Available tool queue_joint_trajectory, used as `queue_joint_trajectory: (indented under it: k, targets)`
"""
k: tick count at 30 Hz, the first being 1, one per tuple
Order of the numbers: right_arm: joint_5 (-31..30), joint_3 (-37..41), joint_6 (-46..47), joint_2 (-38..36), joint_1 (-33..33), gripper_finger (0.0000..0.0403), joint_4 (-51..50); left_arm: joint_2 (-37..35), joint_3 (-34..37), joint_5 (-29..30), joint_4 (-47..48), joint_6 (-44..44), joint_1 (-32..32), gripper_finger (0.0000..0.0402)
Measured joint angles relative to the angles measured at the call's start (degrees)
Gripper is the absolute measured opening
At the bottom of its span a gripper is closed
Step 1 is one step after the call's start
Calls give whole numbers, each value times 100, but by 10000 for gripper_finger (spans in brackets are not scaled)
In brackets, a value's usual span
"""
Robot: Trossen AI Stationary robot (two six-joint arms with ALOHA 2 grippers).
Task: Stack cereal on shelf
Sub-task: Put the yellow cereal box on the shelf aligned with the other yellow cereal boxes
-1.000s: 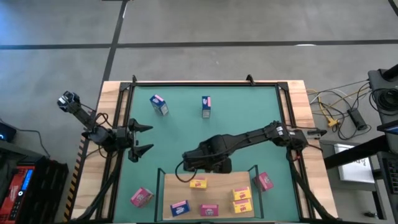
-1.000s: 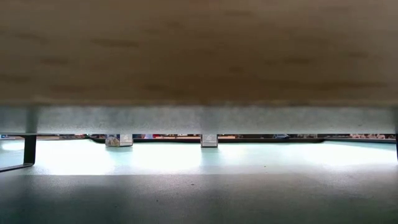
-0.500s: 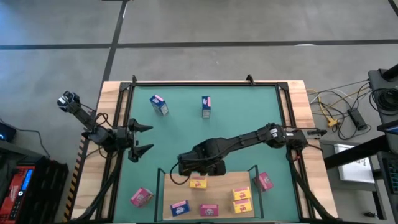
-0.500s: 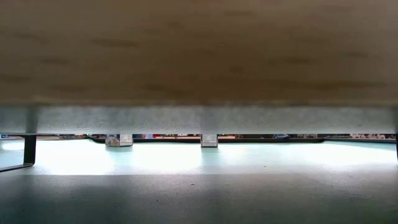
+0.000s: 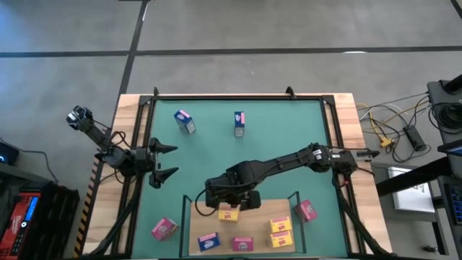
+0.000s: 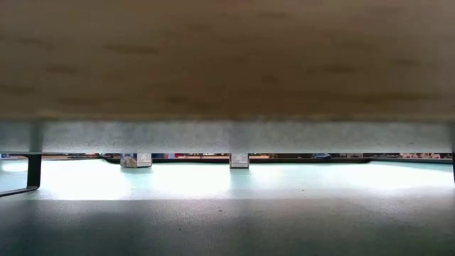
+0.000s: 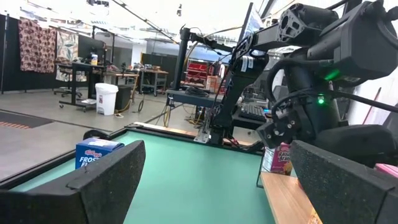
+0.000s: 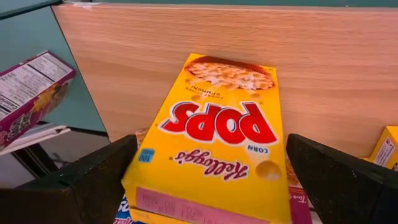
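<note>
i have the right gripper hanging open above a yellow cereal box standing upright on the shelf. i judge the pick is next: lower, then close. farther off, the left gripper waits open.

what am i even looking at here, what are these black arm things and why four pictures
These are two robot arms at a table with a green mat; each ends in two jaws. One camera looks straight down, one sits at table height, mostly blocked by a wooden board, and one rides on each wrist.

The left gripper waits open over the mat's left side, holding nothing. The right gripper hangs open over a yellow cereal box standing on the wooden shelf; its jaws stand on either side of the box without closing on it.

More small boxes lie on the shelf, and others on the mat, including a blue box at the far side.
</note>
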State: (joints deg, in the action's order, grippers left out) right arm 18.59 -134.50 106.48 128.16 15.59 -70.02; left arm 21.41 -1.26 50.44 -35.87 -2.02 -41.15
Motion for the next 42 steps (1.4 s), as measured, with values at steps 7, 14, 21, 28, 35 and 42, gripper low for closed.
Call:
queue_joint_trajectory:
  k: [7, 14, 21, 28, 35, 42]
  targets:
    - [-2, 0, 155, 0, 0, 400, 44, 0, 0, 2, -1, 0, 0, 384]
    - [-11, 0, 382, 0, 48, 400, 434, 0, 0, 1, 0, -1, 0, 384]
    - [44, 0, 555, 0, 118, 400, 459, 0, 0, 1, 0, 2, 0, 384]
    - [94, 2, 322, 0, 129, 400, 434, 0, 0, 0, 1, 0, 0, 384]
    - [94, 4, 224, 0, 129, 397, 438, 0, 0, 2, 0, 0, 0, 384]
    - [92, 4, 37, 0, 127, 357, 477, 0, 0, 0, 2, -1, 0, 384]
